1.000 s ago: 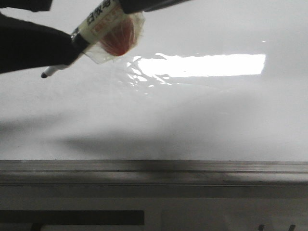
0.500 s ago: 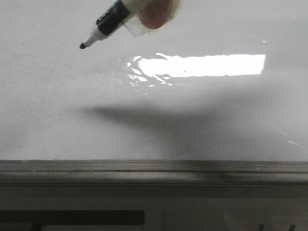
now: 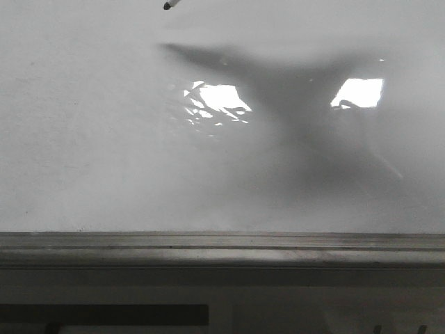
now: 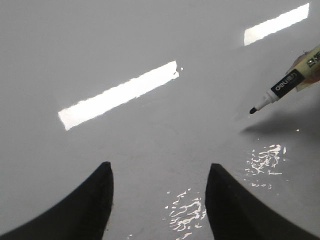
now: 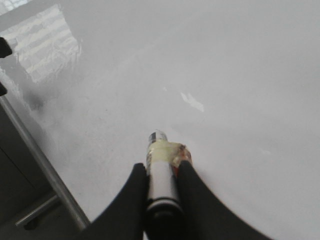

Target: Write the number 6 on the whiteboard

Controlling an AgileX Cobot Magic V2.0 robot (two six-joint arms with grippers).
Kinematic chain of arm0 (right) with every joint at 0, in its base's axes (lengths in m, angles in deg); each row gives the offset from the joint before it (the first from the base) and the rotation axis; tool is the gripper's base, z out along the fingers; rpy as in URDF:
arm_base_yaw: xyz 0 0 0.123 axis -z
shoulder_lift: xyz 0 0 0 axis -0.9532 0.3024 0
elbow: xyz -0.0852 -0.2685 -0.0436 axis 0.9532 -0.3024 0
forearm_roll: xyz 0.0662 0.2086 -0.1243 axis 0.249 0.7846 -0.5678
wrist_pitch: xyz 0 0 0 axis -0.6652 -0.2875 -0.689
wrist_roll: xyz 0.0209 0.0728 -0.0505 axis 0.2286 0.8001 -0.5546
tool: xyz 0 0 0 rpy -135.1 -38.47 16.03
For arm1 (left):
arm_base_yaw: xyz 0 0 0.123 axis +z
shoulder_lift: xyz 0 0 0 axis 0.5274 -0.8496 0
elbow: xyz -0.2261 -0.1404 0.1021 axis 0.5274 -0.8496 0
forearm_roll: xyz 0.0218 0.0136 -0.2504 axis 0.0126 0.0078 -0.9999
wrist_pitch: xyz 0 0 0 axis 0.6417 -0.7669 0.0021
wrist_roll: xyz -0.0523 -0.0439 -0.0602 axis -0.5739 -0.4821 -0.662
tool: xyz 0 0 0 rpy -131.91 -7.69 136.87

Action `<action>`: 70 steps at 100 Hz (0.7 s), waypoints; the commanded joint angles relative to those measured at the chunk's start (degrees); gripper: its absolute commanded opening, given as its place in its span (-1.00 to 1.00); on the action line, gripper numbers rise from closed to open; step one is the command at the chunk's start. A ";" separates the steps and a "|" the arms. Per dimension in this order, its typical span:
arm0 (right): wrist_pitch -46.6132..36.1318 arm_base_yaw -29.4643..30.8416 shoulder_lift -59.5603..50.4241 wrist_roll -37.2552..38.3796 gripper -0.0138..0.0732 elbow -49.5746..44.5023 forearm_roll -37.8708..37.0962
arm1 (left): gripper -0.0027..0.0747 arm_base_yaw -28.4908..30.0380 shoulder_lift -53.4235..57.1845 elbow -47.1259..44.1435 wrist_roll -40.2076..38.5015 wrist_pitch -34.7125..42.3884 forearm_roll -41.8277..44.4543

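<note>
Whiteboard: large glossy white board, flat, filling most of every view; bright light reflections and a broad dark shadow on its surface. No drawn line can be made out on the parts shown, though glare may hide a faint one.

Rail: grey metal strip along the whiteboard's near edge in the front view.

Marker: black-and-white pen with a dark tip, tilted, tip pointing down toward the whiteboard and apparently just above it, its shadow beside it. Yellowish tape wrapped round its barrel. In the front view only its tip shows, at the whiteboard's far side.

Right gripper: both black fingers clamped on the marker's barrel, one on each side.

Left gripper: over the whiteboard, fingers spread wide apart, nothing between them; the marker is well off to one side.
</note>
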 commanded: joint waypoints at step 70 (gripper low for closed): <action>9.10 -0.86 3.53 0.30 -0.79 -1.36 -0.57 | 0.04 0.03 -0.17 1.66 -0.55 5.08 -0.75</action>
